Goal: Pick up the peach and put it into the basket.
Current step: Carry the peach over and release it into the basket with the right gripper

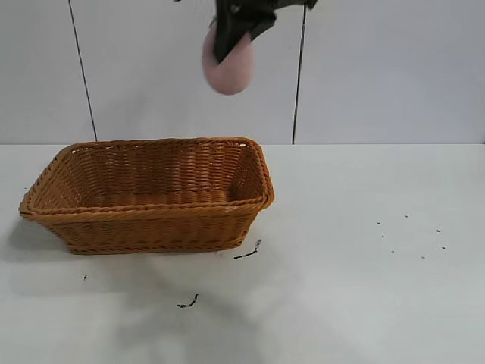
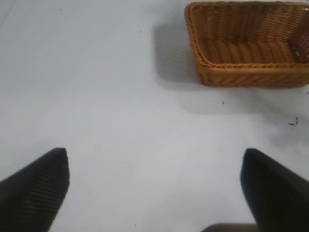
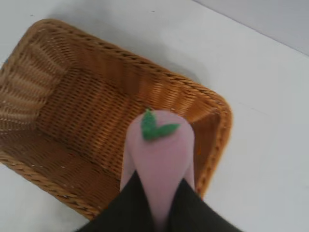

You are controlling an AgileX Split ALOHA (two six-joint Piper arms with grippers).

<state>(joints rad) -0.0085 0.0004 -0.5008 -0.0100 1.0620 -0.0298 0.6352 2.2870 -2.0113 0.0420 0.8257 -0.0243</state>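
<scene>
The peach point(image 1: 229, 67) is held squeezed in the right gripper point(image 1: 236, 34), high above the basket point(image 1: 148, 227)'s right end. The left gripper point(image 2: 154, 186) is spread wide over bare table point(image 1: 364, 288).

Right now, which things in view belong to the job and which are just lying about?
Job: peach, held in the shut right gripper above the basket.

Lying about: dark scraps on the table; left gripper, open, idle over bare table.
</scene>
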